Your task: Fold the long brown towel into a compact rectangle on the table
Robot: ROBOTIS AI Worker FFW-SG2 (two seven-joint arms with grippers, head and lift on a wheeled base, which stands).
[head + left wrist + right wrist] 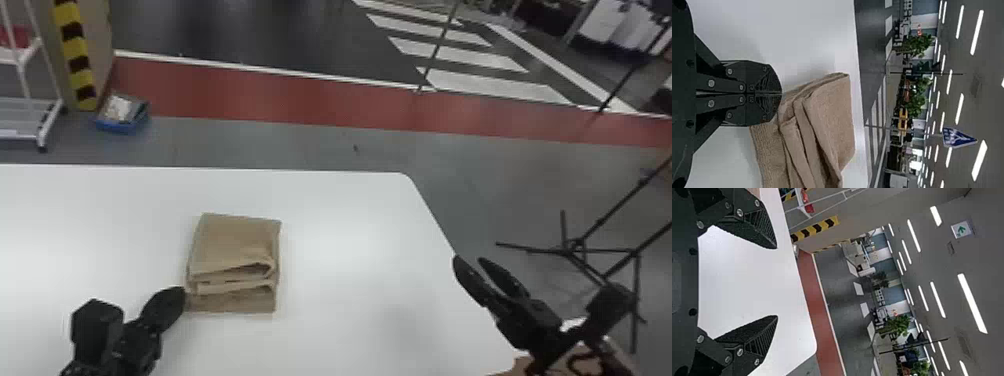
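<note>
Lying on the white table [340,240] in the head view, the brown towel [235,245] is seen folded into a compact, layered stack, with an open fold facing the near side. The left arm is brought in from the bottom edge, and the left gripper [181,295] is aimed forward and inward, its tip set at the towel's near left corner. The right arm is brought in from the lower right, and the right gripper [472,259] is angled forward and inward at the table's right edge, well apart from the towel, its fingers parted.

In the left wrist view, the left gripper's fingers are pressed together along a straight seam, and the towel's folded layers are seen right by their tips; whether any cloth is pinched between them cannot be told.

In the right wrist view, the right gripper's fingers are held wide apart, and the tabletop is seen between them.
</note>
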